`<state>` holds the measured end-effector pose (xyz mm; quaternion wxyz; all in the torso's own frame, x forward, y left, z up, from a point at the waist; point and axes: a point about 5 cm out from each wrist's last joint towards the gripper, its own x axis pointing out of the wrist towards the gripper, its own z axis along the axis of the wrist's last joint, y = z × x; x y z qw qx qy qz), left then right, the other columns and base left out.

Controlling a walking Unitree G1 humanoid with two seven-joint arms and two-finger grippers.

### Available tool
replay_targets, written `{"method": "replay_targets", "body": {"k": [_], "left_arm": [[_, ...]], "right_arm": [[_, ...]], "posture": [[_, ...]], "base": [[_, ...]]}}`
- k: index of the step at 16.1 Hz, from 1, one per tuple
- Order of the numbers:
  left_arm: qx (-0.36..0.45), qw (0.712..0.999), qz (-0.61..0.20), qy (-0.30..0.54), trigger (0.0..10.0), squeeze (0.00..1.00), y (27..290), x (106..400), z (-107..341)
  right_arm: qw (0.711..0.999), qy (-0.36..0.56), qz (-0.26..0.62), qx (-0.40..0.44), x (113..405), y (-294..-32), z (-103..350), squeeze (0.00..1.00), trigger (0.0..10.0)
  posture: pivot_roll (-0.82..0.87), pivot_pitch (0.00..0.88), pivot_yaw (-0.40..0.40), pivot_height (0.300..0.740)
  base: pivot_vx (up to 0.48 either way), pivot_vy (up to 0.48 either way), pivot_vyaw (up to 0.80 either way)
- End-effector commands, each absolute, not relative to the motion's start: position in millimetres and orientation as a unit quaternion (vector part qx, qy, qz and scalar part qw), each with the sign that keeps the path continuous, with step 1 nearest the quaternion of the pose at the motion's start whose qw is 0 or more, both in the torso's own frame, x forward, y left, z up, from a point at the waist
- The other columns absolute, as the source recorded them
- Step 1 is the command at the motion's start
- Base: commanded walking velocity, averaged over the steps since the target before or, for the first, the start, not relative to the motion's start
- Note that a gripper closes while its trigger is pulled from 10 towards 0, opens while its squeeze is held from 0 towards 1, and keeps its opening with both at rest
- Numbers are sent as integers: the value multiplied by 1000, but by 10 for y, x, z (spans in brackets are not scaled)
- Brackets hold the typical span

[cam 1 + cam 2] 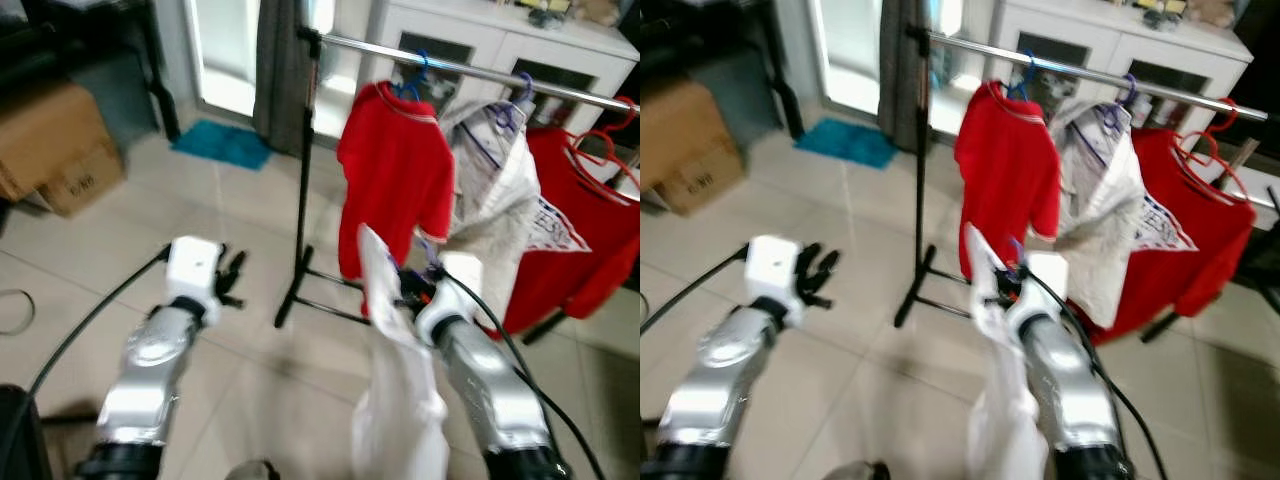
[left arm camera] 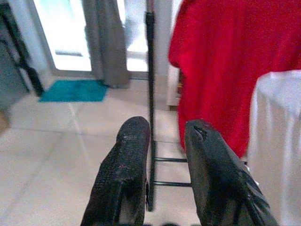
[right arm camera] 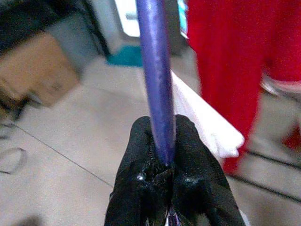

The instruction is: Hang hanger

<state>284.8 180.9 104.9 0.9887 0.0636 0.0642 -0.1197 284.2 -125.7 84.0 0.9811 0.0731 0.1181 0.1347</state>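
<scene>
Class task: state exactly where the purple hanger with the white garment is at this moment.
The purple hanger is clamped in the right gripper, the white garment draped beside the right arm, just short of the clothes rail and the red shirt.

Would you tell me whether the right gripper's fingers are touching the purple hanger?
Touching. The right wrist view shows both fingers of the right gripper pressed against the purple hanger, with no gap on either side.
</scene>
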Motion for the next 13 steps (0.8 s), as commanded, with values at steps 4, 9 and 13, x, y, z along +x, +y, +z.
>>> {"method": "replay_targets", "body": {"k": [4, 9, 13], "left_arm": [[62, 987, -139, 57, 10000, 0, 1661, 2830, 1084], [66, 988, -130, 47, 10000, 0, 1696, 2829, 1127], [66, 988, -135, 44, 10000, 0, 1669, 2822, 1136]], "right_arm": [[982, 68, 170, 54, 2861, -1244, 1035, 0, 10000], [985, 51, 142, 79, 2899, -1297, 1115, 0, 10000], [985, 41, 136, 93, 2920, -1329, 1168, 0, 10000]], "posture": [[3, 2, -44, 740], [4, 1, -50, 740], [0, 0, -50, 740]], "base": [[403, 0, 0], [403, 0, 547], [398, 0, 0]]}}
